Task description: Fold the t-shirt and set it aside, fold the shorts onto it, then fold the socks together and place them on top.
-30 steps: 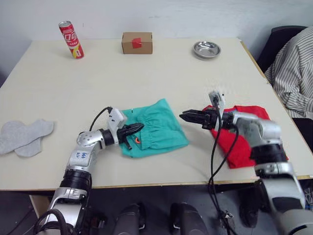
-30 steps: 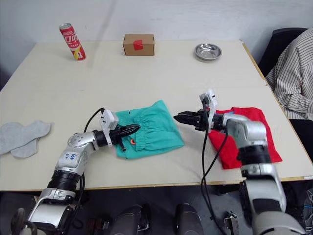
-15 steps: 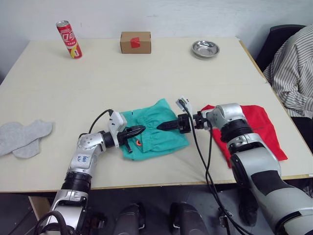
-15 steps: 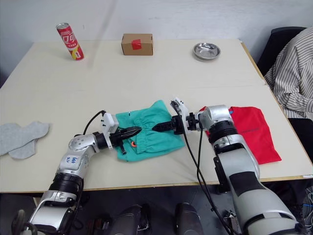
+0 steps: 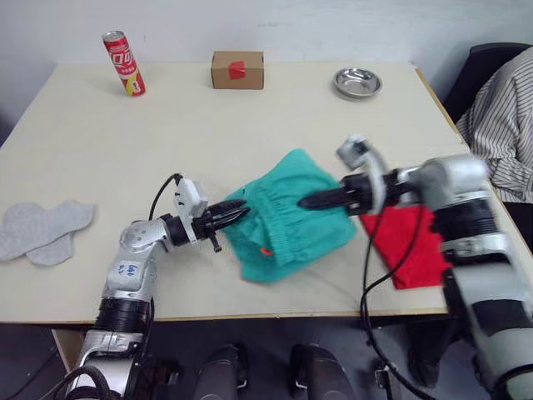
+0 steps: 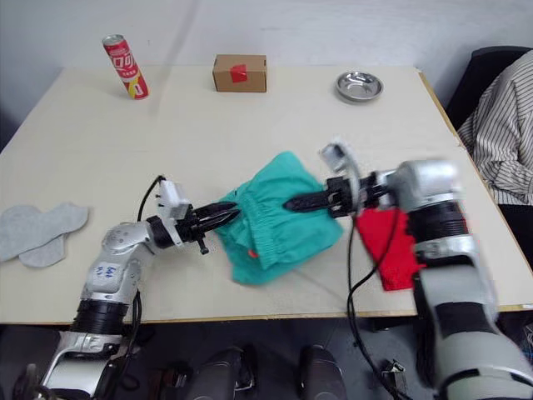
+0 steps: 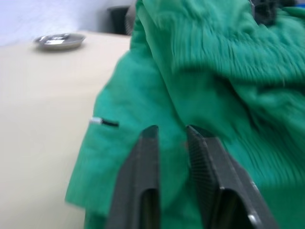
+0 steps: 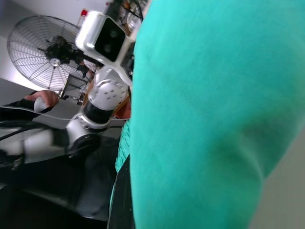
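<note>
My left gripper pinches the shorts' near-left edge, my right gripper pinches the shorts to the right of the gathered waistband, and the cloth sags limp between them near the table's front edge. Soft, light, floppy: best gripped at waistband and hem corners. The t-shirt lies folded toward the front-right corner, the socks by the left edge.

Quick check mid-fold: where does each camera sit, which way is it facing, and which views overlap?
Left and right eye: on the head, looking down over the table; both arms show, left hand and right hand at the shorts.
Left wrist: looks along its fingers into the shorts, bowl beyond.
Right wrist: shorts up close, left arm behind.
Shared: all see the shorts.
</note>
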Available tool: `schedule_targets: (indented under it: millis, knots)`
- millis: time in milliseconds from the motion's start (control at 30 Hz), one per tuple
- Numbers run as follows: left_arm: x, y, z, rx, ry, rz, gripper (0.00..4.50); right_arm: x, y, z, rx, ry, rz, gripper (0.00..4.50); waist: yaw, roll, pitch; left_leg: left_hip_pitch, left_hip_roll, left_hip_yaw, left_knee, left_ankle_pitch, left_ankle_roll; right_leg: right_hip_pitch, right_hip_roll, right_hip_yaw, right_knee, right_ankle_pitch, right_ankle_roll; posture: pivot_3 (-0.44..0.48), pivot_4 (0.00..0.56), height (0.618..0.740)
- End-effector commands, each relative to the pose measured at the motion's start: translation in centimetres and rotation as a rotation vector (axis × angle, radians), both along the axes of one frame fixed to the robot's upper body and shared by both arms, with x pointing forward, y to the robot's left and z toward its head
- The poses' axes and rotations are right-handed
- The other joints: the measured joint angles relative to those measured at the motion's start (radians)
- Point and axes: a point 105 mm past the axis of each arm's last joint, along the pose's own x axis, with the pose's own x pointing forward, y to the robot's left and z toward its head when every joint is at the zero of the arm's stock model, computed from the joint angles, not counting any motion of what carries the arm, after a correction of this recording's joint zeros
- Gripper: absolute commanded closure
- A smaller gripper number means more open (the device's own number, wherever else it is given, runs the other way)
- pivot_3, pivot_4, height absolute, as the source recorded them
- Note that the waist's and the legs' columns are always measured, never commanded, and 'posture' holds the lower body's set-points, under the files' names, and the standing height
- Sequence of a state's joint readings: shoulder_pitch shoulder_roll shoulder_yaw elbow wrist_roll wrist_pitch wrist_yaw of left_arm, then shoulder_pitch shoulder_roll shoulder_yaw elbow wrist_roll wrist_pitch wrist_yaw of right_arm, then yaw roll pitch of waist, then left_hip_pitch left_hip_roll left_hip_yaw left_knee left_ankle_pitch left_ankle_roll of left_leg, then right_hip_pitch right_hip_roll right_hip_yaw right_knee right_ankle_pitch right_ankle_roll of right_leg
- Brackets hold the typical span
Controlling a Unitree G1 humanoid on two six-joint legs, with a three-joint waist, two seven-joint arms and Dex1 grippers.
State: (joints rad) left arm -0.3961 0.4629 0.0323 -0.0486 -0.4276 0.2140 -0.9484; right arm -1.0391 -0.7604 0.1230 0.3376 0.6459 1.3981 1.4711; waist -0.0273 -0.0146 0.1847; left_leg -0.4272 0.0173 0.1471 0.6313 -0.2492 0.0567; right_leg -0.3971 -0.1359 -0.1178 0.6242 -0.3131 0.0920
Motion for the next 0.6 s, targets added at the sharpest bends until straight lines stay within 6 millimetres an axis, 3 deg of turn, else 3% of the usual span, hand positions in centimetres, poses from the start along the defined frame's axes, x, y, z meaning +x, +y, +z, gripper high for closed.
schedule_targets:
  millis: [33,167,267,400,533,600]
  knots:
    - [-2.3,0.1,1.8,-0.003,-0.030,-0.061,2.28,-2.7,-3.4,2.8,-0.003,-0.065,-0.005,4.50,0.001,0.000,0.000,0.001,0.000,0.000,-0.001,0.000,0.000,0.001,0.000,0.000,-0.001,0.000,0.000,0.000,0.150,0.740]
    - [-3.2,0.9,1.0,0.008,0.009,-0.041,0.97,-3.5,-9.7,1.8,-0.196,-0.159,-0.181,4.50,0.002,0.000,0.000,0.003,0.001,0.000,-0.001,-0.005,-0.006,0.003,0.000,0.000,-0.005,0.000,0.000,0.000,0.150,0.740]
    - [-3.4,1.0,0.7,0.009,0.030,-0.034,0.01,-3.2,-12.9,1.1,-0.291,-0.186,-0.284,4.50,-0.002,0.001,0.001,0.004,0.000,0.002,0.001,-0.005,-0.005,0.003,0.000,0.001,-0.004,0.000,0.000,0.000,0.150,0.740]
    - [-3.3,0.7,0.9,0.003,0.034,-0.044,0.01,-2.0,-16.2,-0.9,-0.394,-0.182,-0.390,4.50,-0.002,0.001,0.001,0.006,0.001,0.004,0.000,-0.004,-0.007,0.003,0.002,0.003,-0.003,0.000,0.001,0.000,0.150,0.740]
    - [-3.6,0.6,1.4,0.055,0.020,-0.098,0.01,0.6,-19.6,-4.5,-0.513,-0.180,-0.543,4.50,-0.001,0.002,0.001,0.005,0.001,0.005,0.001,-0.003,-0.006,0.002,0.003,0.003,-0.003,0.000,0.001,0.000,0.150,0.740]
    - [-3.6,0.9,1.5,0.081,0.014,-0.098,0.01,1.5,-19.9,-5.3,-0.541,-0.204,-0.565,4.50,-0.001,0.002,0.001,0.005,0.001,0.006,0.001,-0.002,-0.004,0.002,0.003,0.004,-0.003,0.000,0.001,0.000,0.150,0.740]
